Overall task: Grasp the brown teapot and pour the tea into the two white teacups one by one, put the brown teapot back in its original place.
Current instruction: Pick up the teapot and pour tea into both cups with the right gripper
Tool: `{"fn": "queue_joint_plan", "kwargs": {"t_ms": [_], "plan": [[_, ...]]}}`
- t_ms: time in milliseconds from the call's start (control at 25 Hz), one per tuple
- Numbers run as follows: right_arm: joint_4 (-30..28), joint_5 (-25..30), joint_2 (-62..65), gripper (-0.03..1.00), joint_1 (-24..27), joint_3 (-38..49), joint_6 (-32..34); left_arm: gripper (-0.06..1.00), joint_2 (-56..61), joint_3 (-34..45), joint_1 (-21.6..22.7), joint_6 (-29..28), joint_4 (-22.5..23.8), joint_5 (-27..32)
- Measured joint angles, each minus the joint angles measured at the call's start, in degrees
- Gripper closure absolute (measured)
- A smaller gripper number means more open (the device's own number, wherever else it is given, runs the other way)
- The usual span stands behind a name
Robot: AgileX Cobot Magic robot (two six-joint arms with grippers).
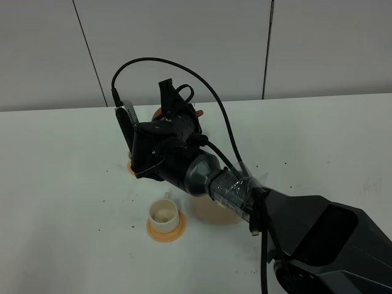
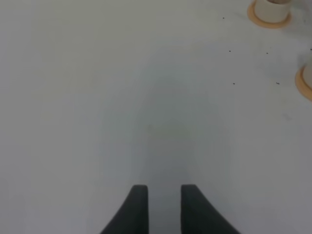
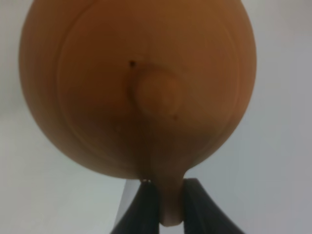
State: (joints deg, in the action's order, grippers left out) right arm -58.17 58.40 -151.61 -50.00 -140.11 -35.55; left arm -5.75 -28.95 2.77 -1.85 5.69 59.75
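Observation:
The brown teapot fills the right wrist view from above, knobbed lid facing the camera. My right gripper is shut on its straight handle. In the high view only brown slivers of the teapot show past that gripper, which is held up over the table's middle. One white teacup stands on its orange coaster near the front. Of the other, only a coaster edge shows beside the arm. The beige saucer lies bare under the forearm. No tea shows. My left gripper hangs open over bare table.
The right arm's black forearm and its cable cross the table from the lower right. In the left wrist view a cup on its coaster and a second coaster sit at the frame's edge. Small dark specks dot the white table.

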Motion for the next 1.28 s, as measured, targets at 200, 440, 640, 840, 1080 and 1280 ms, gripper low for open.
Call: {"fn": "queue_joint_plan", "kwargs": {"t_ms": [200, 440, 640, 840, 1080, 1280], "plan": [[0.00, 0.00, 0.00, 0.87, 0.00, 0.00, -1.27, 0.71, 0.00, 0.00, 0.00, 0.00, 0.00, 0.00], [-0.06, 0.00, 0.00, 0.87, 0.00, 0.00, -2.61, 0.71, 0.00, 0.00, 0.00, 0.00, 0.00, 0.00], [-0.72, 0.00, 0.00, 0.87, 0.00, 0.00, -3.42, 0.71, 0.00, 0.00, 0.00, 0.00, 0.00, 0.00], [-1.63, -0.49, 0.00, 0.87, 0.00, 0.00, -3.54, 0.71, 0.00, 0.00, 0.00, 0.00, 0.00, 0.00], [-2.08, -1.46, 0.00, 0.87, 0.00, 0.00, -3.58, 0.71, 0.00, 0.00, 0.00, 0.00, 0.00, 0.00], [-3.19, -2.09, -0.19, 0.87, 0.00, 0.00, -3.58, 0.71, 0.00, 0.00, 0.00, 0.00, 0.00, 0.00]]}}
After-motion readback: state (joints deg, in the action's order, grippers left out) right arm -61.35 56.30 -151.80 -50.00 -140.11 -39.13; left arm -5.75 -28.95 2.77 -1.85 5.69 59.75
